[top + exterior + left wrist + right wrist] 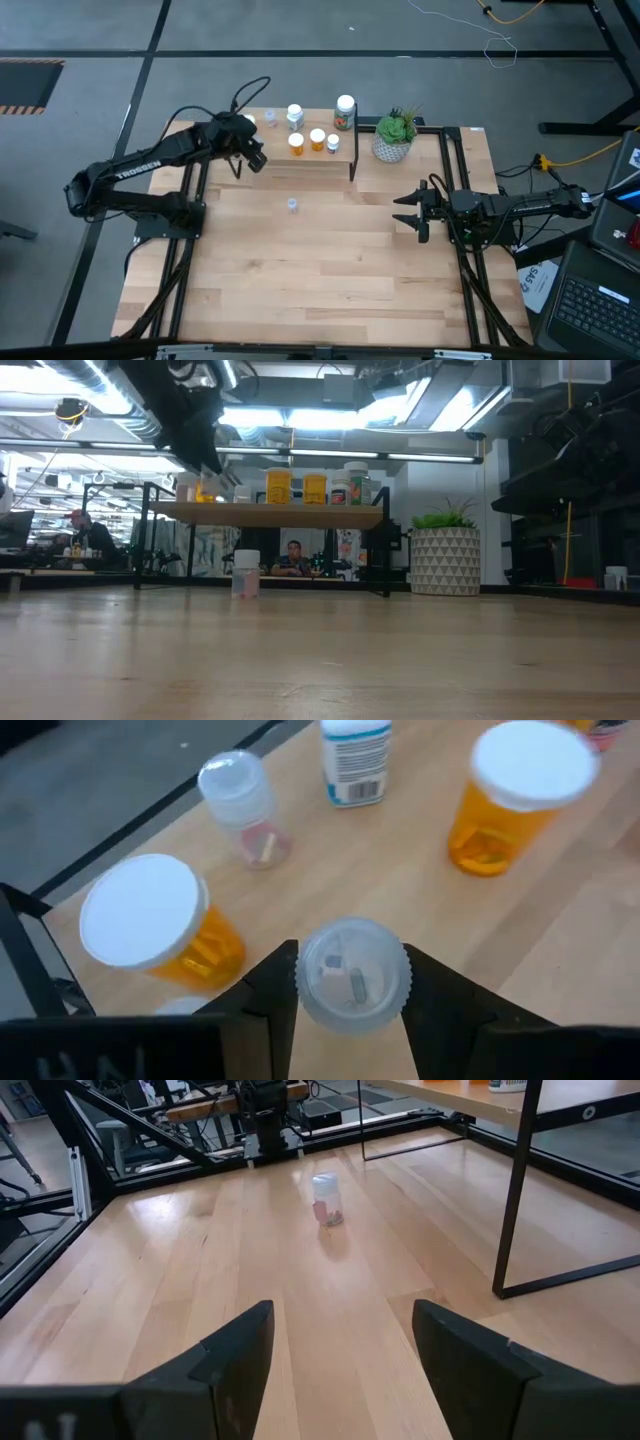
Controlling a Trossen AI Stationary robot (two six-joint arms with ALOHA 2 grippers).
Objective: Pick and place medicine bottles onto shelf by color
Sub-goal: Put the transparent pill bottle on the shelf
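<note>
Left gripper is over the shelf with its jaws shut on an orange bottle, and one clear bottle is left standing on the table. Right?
Not quite. The left gripper over the shelf holds a clear bottle, not an orange one, as the left wrist view shows. One clear bottle on the table is correct.

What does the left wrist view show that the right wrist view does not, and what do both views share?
Only the left wrist view shows the left tool shut on a clear bottle above the shelf top, with two orange bottles, a small clear bottle and a white-labelled bottle standing there.

Only the right wrist view shows the open right tool and the lone clear bottle on the table.

Both share the shelf itself, seen from different sides.
</note>
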